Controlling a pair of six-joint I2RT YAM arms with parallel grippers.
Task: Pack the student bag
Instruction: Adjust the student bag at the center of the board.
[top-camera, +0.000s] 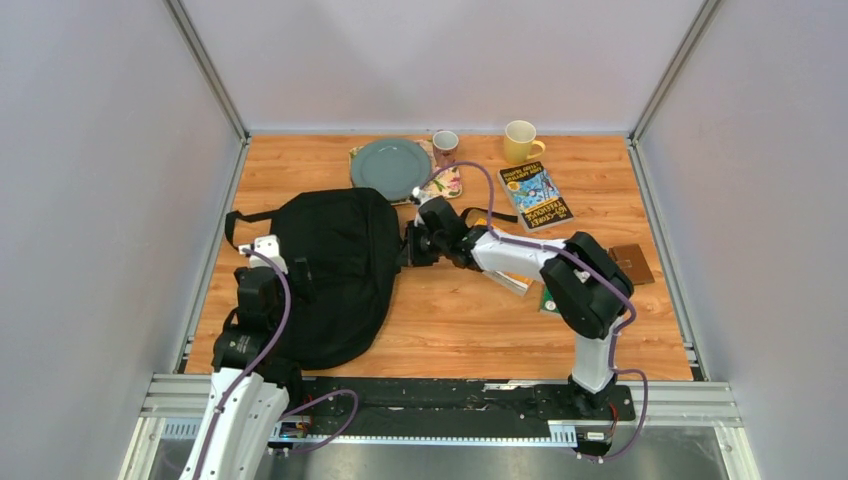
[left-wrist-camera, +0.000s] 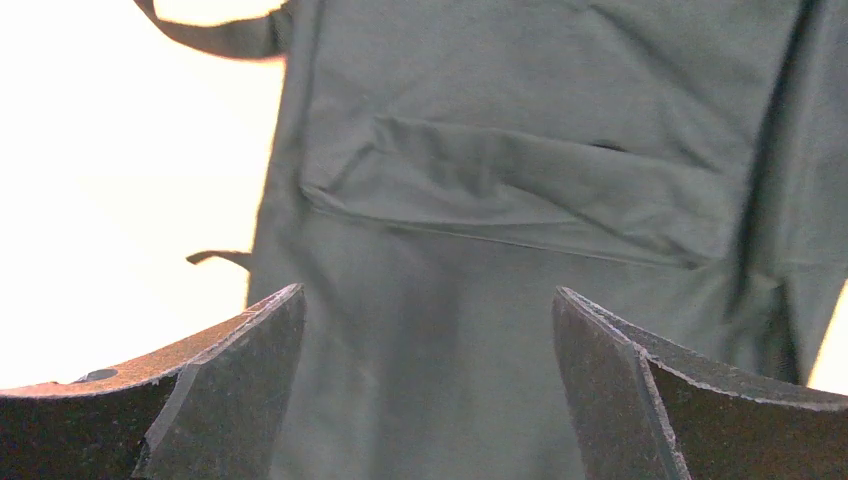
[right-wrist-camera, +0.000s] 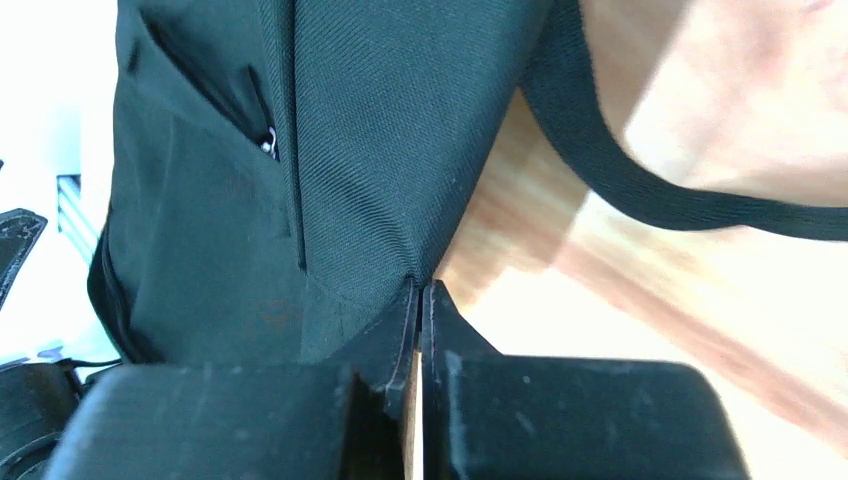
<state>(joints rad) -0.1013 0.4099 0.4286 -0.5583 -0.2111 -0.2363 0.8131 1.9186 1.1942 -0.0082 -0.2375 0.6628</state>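
Lying flat on the left half of the table (top-camera: 450, 330), the student bag (top-camera: 335, 270) is showing no opening, so the packing is, by my judgement, barely starting. The right tool (right-wrist-camera: 421, 290) is sitting fully closed at the bag's right edge, seemingly pinching a fold of its fabric. The left tool (left-wrist-camera: 428, 295) is hanging wide open over the bag, gripping nothing. A book (top-camera: 535, 195) and a brown wallet (top-camera: 632, 263) are lying loose on the right, well apart from the bag. A plate (top-camera: 390, 167), small cup (top-camera: 445, 146) and yellow mug (top-camera: 521, 141) are crowding the far edge, and a black strap (right-wrist-camera: 650, 200) trailing near the right tool is risking a snag
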